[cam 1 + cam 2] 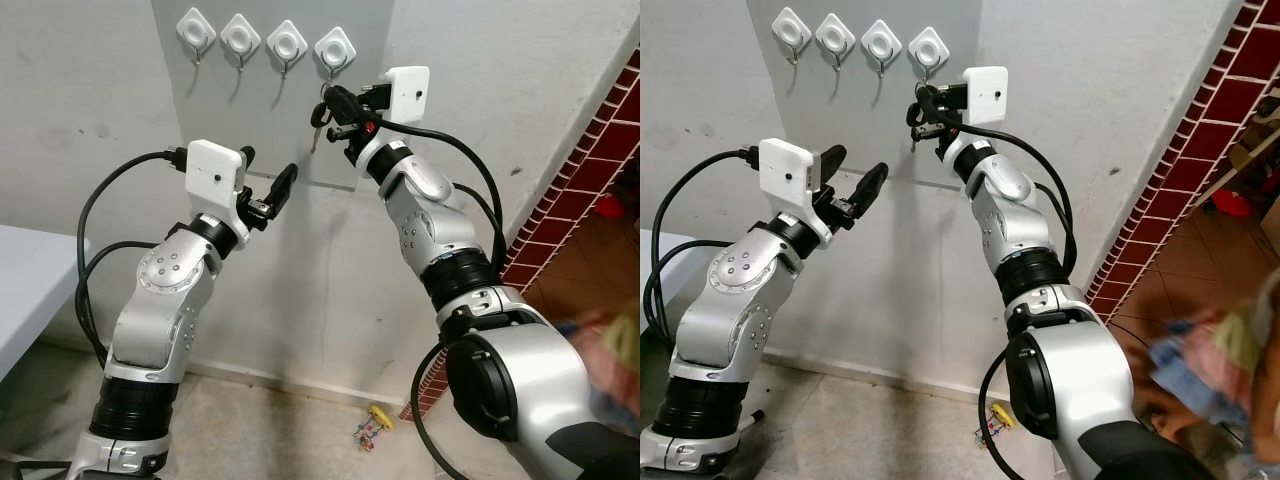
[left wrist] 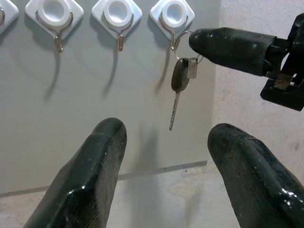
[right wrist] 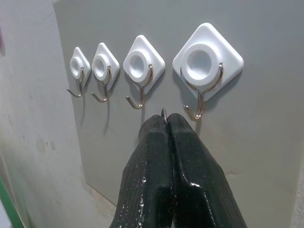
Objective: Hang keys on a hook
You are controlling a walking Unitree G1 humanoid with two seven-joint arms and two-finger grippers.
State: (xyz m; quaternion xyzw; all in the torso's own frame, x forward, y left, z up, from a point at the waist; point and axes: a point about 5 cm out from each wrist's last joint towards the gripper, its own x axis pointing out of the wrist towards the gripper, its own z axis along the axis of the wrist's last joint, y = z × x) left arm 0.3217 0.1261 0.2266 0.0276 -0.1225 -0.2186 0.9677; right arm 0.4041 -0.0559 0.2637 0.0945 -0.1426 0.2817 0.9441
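Left to right, then:
Left gripper point(image 1: 272, 187): my fingers spread, holding nothing, raised below the hooks to watch.
Keys point(image 2: 178, 85): hanging from their ring, just beside the rightmost hook point(image 2: 173, 23), seemingly not yet over it.
Right gripper point(image 3: 166, 123): my fingers pressed together on the ring.
Writing: none legible.

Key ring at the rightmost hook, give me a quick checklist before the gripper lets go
1. Right gripper shut on key ring: ok.
2. Ring level with rightmost hook: ok.
3. Ring actually over the hook tip: cannot tell; in the right wrist view it sits just beside the hook.
4. Key hanging free: ok.
5. Left gripper open, away from the hooks: ok.
6. Hook free of other keys: ok.
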